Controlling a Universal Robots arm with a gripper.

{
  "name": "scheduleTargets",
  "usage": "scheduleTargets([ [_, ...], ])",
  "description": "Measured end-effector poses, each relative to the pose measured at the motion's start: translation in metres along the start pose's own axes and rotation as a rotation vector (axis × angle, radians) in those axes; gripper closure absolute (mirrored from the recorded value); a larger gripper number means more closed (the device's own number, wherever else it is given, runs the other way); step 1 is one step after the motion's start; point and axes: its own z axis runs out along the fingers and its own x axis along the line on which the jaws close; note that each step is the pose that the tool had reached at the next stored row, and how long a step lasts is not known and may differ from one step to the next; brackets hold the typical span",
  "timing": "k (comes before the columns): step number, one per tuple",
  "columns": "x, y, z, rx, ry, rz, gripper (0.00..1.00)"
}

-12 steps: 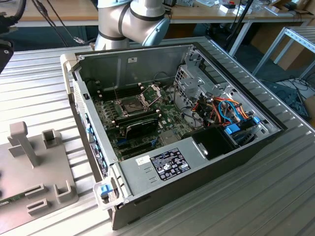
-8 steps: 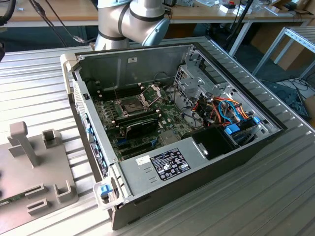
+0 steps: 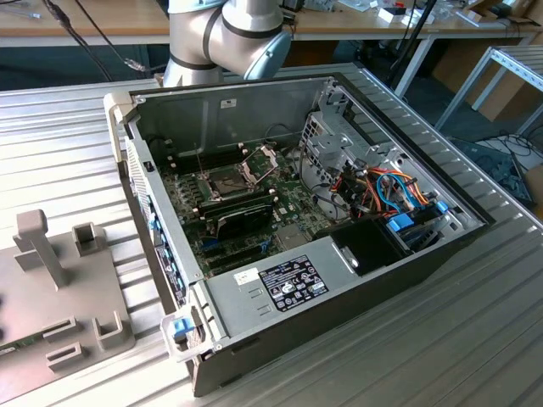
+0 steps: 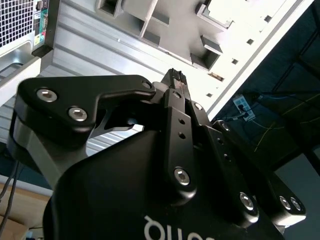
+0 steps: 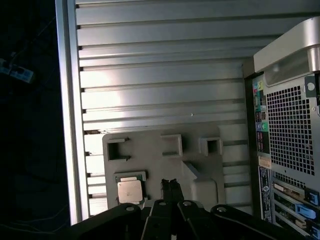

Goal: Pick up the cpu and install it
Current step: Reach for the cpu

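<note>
Gripper (image 5: 171, 186) hangs over the grey fixture plate (image 5: 165, 150), fingers pressed together, pinching nothing. The cpu (image 5: 129, 191) lies flat in its green-edged seat on that plate, just beside my fingertips and not under them. Risks, as I judge them: descending closed, I strike the metal top or skid off it. Descending off-centre, one finger lands on the seat's rim and tips the chip. It is thin, so a shallow edge grip may let it slip or tilt. The socket (image 3: 227, 181) sits open inside the computer case (image 3: 212, 114), well apart from the plate; a tilted chip there could damage the contacts.
</note>
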Motion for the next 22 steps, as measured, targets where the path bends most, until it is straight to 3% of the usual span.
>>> scheduleTargets([
  [5, 0.0091, -0.0007, 0.0011, 0.0, 0.0001, 0.0, 0.89],
  [12, 0.0111, -0.0009, 0.0015, 0.0, 0.0003, 0.0, 0.89],
  [18, 0.0112, -0.001, 0.0054, 0.0011, 0.0243, 0.001, 0.89],
  [22, 0.0112, -0.0011, 0.0055, 0.0012, 0.0255, 0.001, 0.89],
])
